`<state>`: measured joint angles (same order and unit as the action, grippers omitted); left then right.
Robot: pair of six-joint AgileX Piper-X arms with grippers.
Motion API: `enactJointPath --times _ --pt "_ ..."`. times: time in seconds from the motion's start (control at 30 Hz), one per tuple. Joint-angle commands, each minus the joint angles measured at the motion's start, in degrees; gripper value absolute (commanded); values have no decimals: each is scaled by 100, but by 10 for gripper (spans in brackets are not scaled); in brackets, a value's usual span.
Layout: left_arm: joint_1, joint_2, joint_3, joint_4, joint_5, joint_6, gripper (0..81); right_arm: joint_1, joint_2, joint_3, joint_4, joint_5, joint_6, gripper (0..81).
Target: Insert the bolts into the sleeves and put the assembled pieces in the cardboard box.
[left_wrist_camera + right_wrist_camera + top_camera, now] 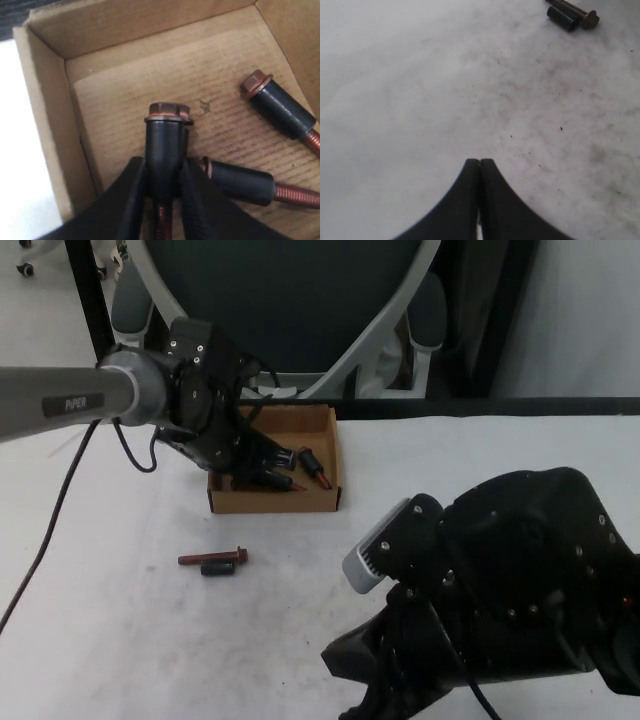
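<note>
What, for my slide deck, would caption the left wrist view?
Left gripper holds a sleeved bolt inside the cardboard box beside two finished pieces.

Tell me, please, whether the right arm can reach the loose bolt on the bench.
Probably yes: the right gripper, shut and empty, has bare bench between it and the loose bolt.

White bench [480,450], three things down on it.
Cardboard box [275,502] sits at the far side; nearer, a loose bolt [212,557] lies flat, black sleeve [217,569] just beside it.
</note>
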<state>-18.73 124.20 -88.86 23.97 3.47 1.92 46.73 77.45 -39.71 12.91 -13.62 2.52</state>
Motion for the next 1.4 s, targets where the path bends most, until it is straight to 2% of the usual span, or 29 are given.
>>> enactJointPath --times 0.0,0.07,0.1,0.2,0.23,0.3,0.33,0.4,0.5,0.83,0.97,1.1,1.37 --pt "57 83 -34 3 -77 143 92 -37 121 -68 16 -85 -167 1" --pt "89 62 -38 24 -33 149 200 -37 226 -121 16 -85 -165 36" --pt "89 65 -38 35 -37 149 280 -37 270 -152 16 -85 -180 74" --pt "100 56 -38 88 -34 95 527 -37 461 -290 16 -85 -252 239" --pt "100 56 -38 107 -52 35 562 -37 532 -349 16 -85 -252 312" --pt "100 40 -38 164 -50 -20 545 -37 668 -469 16 -85 -252 424" --pt "100 20 -38 201 -39 2 522 -37 745 -532 16 -85 -252 440" --pt "100 -36 -38 264 -36 36 488 -37 889 -648 16 -85 -252 425" --pt "100 -247 -38 332 154 114 486 -37 1105 -812 48 -85 -300 394" --pt "74 -1479 342 666 1064 349 486 -37 1795 -1624 759 -48 -796 393" --pt "80 -2103 1225 167 1487 348 482 -37 1970 -1977 1150 36 -955 394" --pt "80 -2897 2455 -809 1606 126 452 -37 2066 -2185 1458 456 -1219 396" --pt "56 -4876 4975 -3176 1640 -842 449 -37 2083 -2462 1608 655 -1329 396"
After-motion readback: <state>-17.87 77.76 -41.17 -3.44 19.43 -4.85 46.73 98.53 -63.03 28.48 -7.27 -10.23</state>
